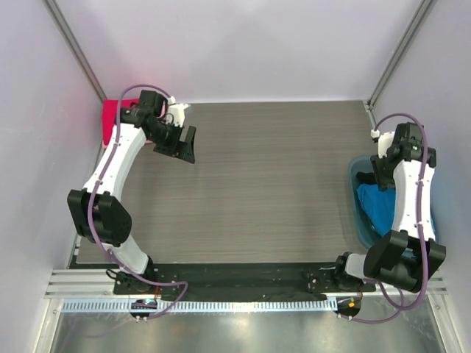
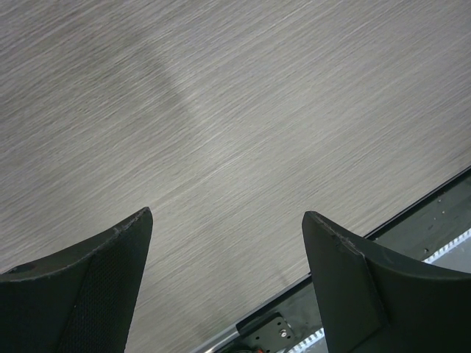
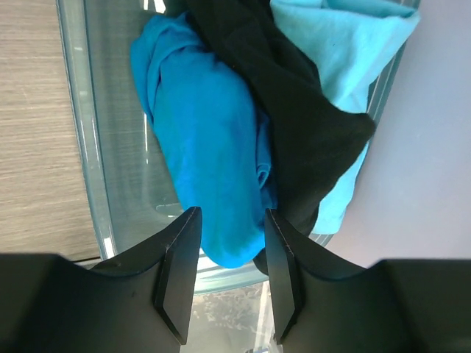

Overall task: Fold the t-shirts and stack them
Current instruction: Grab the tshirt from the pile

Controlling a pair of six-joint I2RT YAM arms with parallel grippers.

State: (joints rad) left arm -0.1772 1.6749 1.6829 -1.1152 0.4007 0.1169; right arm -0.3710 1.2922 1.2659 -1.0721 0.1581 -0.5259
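Over the plastic tub (image 3: 88, 147), right gripper (image 3: 229, 220) jaws apart, empty; bright blue t-shirt (image 3: 199, 132) lies against black cloth (image 3: 294, 110), so a pinch risks dragging both; left gripper (image 2: 227, 220) likewise spread, empty.

The left arm (image 1: 110, 168) and right arm (image 1: 409, 198) are white link shells joined by chunky black joint housings, each with a looping purple cable (image 1: 147, 86) running along it. Their fingers (image 2: 81, 287) are matte black wedges with scuffed, chipped edges and a finely textured inner face
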